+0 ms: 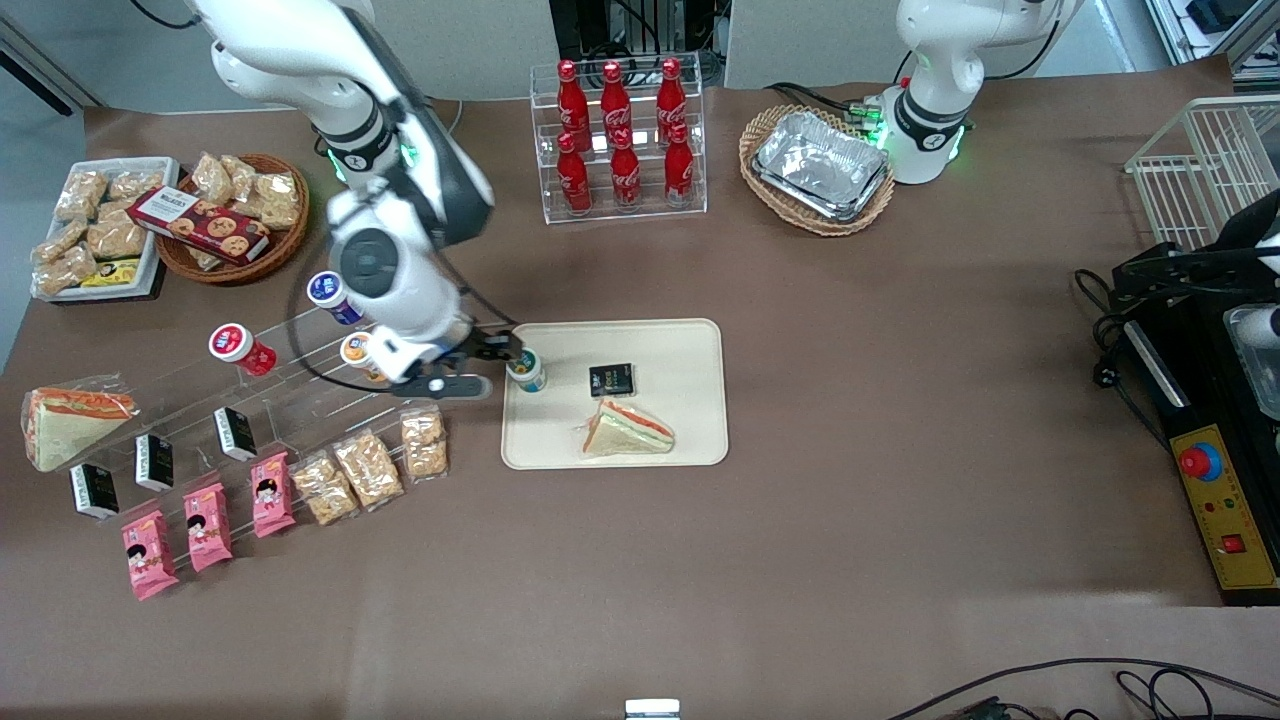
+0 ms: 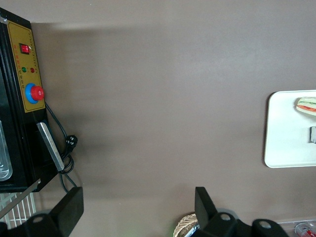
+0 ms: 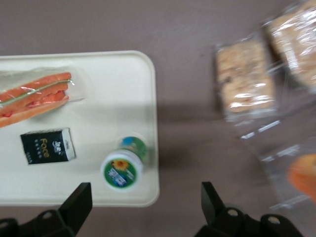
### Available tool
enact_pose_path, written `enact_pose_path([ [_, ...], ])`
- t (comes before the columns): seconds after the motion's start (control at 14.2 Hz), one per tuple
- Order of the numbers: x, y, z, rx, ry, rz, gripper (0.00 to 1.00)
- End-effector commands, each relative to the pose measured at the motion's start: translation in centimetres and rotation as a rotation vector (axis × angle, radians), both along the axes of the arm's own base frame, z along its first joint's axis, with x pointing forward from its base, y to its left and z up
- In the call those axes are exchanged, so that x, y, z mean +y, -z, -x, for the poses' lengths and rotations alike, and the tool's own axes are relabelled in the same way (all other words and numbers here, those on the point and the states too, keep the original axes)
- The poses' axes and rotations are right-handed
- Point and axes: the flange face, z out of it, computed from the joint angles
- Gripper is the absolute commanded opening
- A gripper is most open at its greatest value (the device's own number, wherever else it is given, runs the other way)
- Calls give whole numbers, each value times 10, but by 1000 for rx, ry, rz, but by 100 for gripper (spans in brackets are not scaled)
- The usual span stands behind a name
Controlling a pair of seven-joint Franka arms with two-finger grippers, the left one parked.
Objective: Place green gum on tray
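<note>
**Asker:** One claw is at work here; how does it stand?

**Describer:** The gripper (image 1: 497,347) hangs above the edge of the tray (image 1: 690,345) that lies toward the working arm's end of the table. In the right wrist view its two fingers (image 3: 79,201) are spread wide and pinch nothing.

**Asker:** Where is the green gum?

**Describer:** The green gum (image 3: 123,165) stands upright on the tray, just inside that same rim. Its green-and-white lid faces up. It is free of the fingers and sits between them as the wrist camera looks down. In the front view the canister (image 1: 526,370) shows just beside the fingertips.

**Asker:** What else lies on the tray?

**Describer:** A small black packet (image 1: 611,380) lies flat near the middle, close to the gum but apart from it. A wrapped triangular sandwich (image 1: 628,430) lies nearer the front camera than the packet.

**Asker:** And around the tray?

**Describer:** Toward the working arm's end stands a clear tiered rack (image 1: 300,370). It carries an orange-lidded canister (image 1: 355,351), partly hidden by the arm, a blue-lidded canister (image 1: 328,292) and a red-lidded canister (image 1: 236,345). Bags of biscuits (image 1: 424,442) and pink packets (image 1: 208,525) lie at the rack's foot. Farther from the front camera than the tray, a clear stand holds red bottles (image 1: 617,130). Beside it, a wicker basket holds crinkled foil trays (image 1: 822,165).
</note>
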Motion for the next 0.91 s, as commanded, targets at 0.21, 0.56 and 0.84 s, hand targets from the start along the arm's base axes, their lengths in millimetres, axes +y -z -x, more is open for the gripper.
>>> enact_pose_path([
  [0.21,-108,-131,-15,9,57,-69,99],
  [0.56,-202,-205,-14,-69,166,-32,99],
  [0.84,-251,-256,-26,-62,149,8,99],
])
